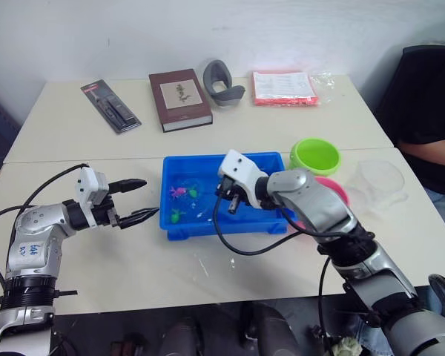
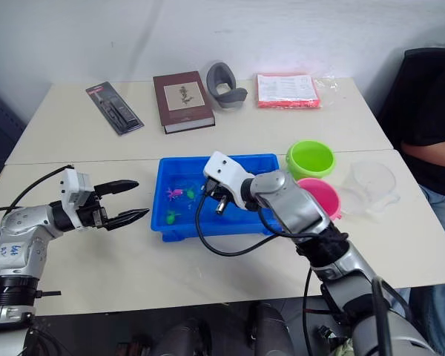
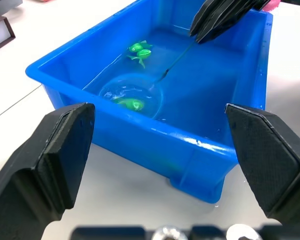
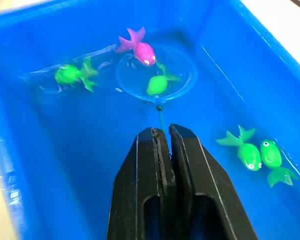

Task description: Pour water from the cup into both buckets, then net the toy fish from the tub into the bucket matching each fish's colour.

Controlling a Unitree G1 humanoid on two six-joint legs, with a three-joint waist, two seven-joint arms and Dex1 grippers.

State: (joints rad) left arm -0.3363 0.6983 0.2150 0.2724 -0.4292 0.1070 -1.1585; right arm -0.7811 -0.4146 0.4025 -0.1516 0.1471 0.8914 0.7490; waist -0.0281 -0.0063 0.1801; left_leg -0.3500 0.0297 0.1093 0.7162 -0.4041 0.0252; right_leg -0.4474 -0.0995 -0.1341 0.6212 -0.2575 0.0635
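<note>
The right gripper (image 4: 162, 137), 2 black fingers pressed together on the thin black stick of the small round light-blue hoop net (image 4: 156, 74), reaches into the shallow rectangular bright blue plastic tub (image 1: 267, 225). The hoop lies in the water with 1 tiny green plastic fish (image 4: 156, 85) inside it and a pink one (image 4: 140, 48) touching its rim; 3 more green fish float apart from it. The left gripper (image 1: 136, 200) hovers beside the tub's left wall, jaws wide open, holding nothing. The lime green bucket (image 1: 315, 156) and pink bucket (image 2: 319, 196) stand just right of the tub, the clear plastic spouted cup (image 1: 378, 182) beyond them. The risk, as I judge it: a tilted lift lets the green fish slide out, or the pink fish rides along into the wrong bucket.
</note>
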